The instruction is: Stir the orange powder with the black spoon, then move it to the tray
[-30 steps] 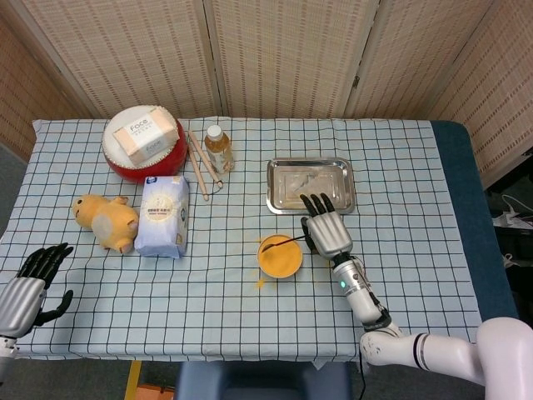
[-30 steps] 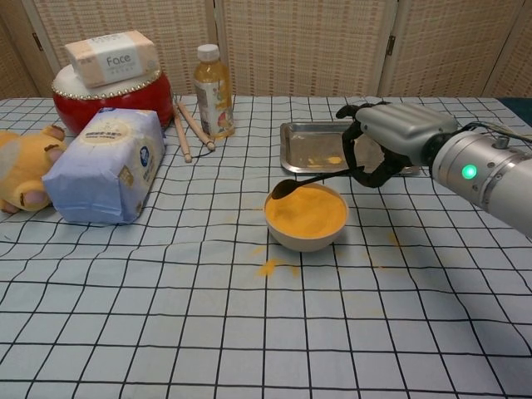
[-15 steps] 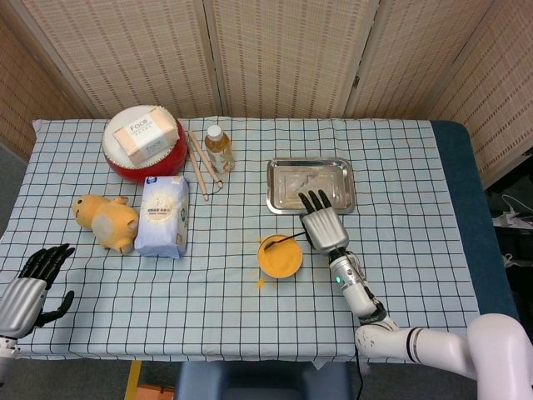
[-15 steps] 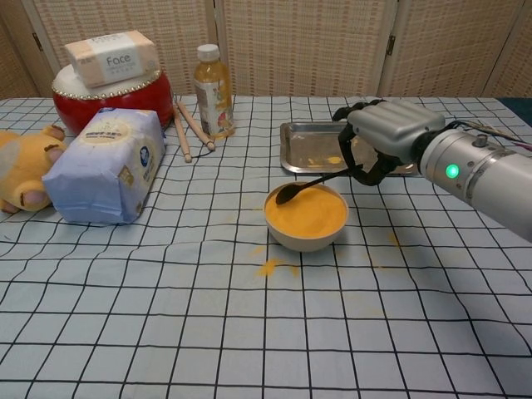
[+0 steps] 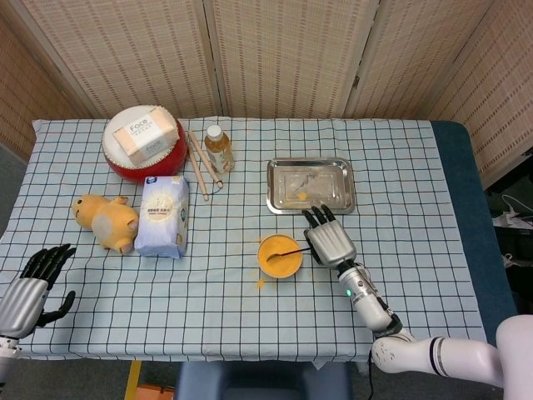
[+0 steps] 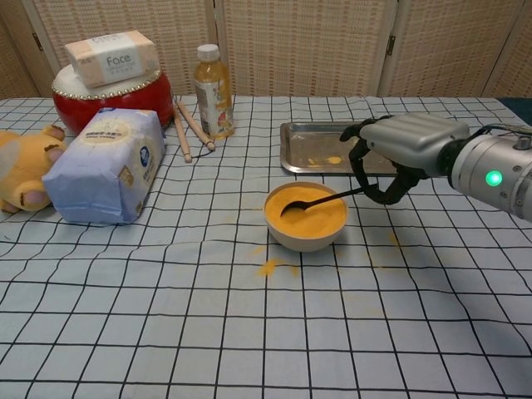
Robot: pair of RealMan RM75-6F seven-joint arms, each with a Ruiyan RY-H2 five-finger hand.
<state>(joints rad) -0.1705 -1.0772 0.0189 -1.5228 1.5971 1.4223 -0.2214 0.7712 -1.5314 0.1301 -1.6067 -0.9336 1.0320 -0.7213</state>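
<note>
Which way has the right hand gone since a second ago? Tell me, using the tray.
Yes. In the head view the right hand has pulled back toward the robot, off the tray edge, holding the black spoon.

R hand (image 5: 330,244) w/ spoon (image 5: 286,252) in bowl (image 5: 280,257)

Right hand (image 6: 405,154): palm down, fingers curled — pinching the black spoon (image 6: 320,199) by its handle.
Right arm: reaches in from the lower right, forearm low over the bench, green light lit on the wrist.
Left hand (image 5: 35,282): at the near-left bench edge — fingers spread, holding nothing.
</note>
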